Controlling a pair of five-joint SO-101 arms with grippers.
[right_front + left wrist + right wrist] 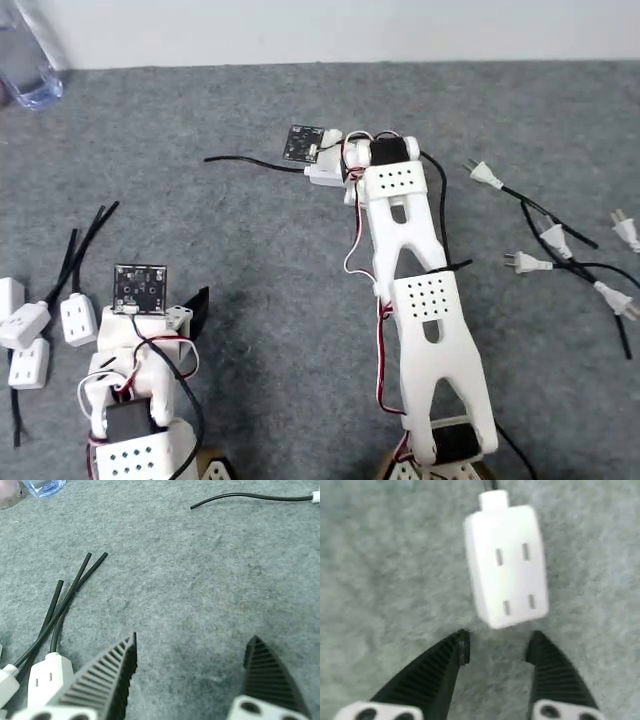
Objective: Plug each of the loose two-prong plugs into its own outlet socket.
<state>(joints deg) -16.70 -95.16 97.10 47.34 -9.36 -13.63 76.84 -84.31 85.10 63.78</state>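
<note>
Both tools are open. The right gripper [497,647] has its jaws spread over the grey mat [260,280], tips just short of a white outlet socket [507,562] that lies slots-up, apart from it. In the high view this socket sits near the table's middle, black cord [250,161] trailing off it. The left gripper [192,655] holds nothing, low over the mat near a cluster of white sockets [78,320] on the high view's left. The loose two-prong plugs [527,263] lie scattered on its right, well apart from all sockets, none plugged in.

White perforated arms [425,300], red, white and black wires [383,340], black ribbed claw fingers [112,670].
</note>
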